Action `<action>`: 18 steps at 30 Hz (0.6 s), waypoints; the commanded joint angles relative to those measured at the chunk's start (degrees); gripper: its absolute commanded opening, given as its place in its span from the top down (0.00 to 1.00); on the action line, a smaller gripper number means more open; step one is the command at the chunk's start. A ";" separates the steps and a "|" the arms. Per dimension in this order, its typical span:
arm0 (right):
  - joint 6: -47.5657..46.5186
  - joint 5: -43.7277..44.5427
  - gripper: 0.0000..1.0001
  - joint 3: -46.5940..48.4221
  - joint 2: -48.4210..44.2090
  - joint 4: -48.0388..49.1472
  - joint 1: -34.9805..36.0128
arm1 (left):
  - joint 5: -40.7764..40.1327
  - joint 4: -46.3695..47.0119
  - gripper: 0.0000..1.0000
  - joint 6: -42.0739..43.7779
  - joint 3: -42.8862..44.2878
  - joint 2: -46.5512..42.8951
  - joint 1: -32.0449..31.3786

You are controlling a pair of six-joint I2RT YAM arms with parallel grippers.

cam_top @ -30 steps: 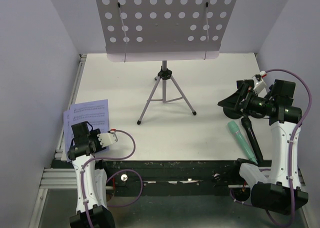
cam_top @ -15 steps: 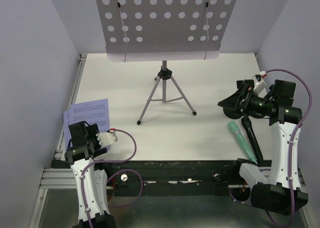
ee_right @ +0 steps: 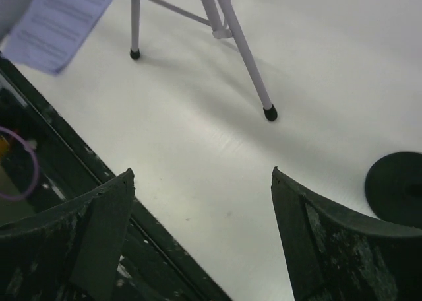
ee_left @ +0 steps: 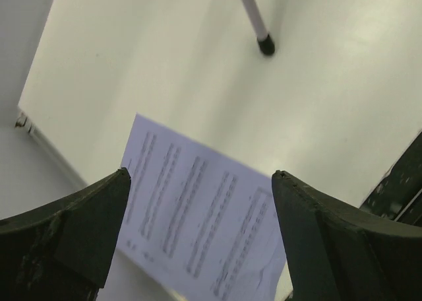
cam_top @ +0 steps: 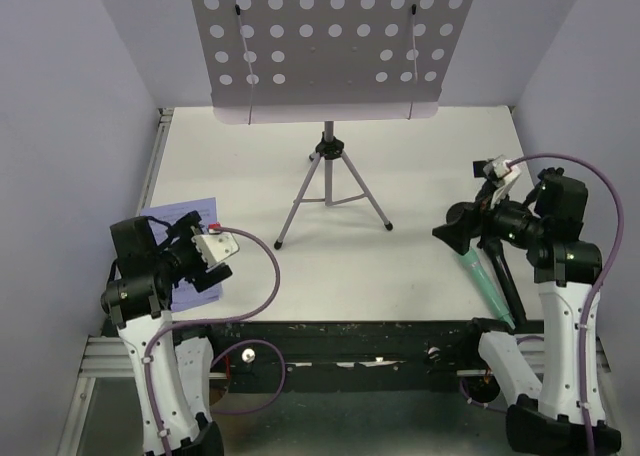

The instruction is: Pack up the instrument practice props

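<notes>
The lilac perforated music rack (cam_top: 330,46) stands on its tripod (cam_top: 328,181) at the back middle. Printed sheet-music pages (cam_top: 180,216) lie at the near left. My left gripper (cam_top: 192,251) hovers open above them, and the pages (ee_left: 198,228) show between its fingers (ee_left: 199,173). The mint-green microphone (cam_top: 480,276) and a black microphone (cam_top: 507,281) lie at the near right. My right gripper (cam_top: 457,228) is open and empty just left of them, over bare table (ee_right: 202,171). One black round mic-holder base (ee_right: 395,189) shows at the edge of the right wrist view.
Lilac walls close the table in on the left, right and back. A black rail (cam_top: 350,328) runs along the near edge. A tripod foot (ee_left: 266,45) stands beyond the pages, and two tripod legs (ee_right: 241,47) stand ahead of the right gripper. Purple cables loop off both arms.
My left arm has risen and swung, bringing its open gripper up over the sheet music. My right gripper has turned nearly in place. No object has moved.
</notes>
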 commanded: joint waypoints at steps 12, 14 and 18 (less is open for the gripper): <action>-33.06 19.61 0.22 -12.99 4.52 33.50 24.53 | -12.63 52.92 0.08 -36.98 -9.29 15.07 -38.51; -35.00 17.07 0.22 -12.21 10.14 37.55 25.50 | -15.19 56.45 0.10 -39.54 -9.02 18.67 -39.56; -39.30 11.87 0.19 -9.40 22.27 40.82 26.65 | -19.50 62.25 0.09 -36.40 -10.52 25.88 -42.46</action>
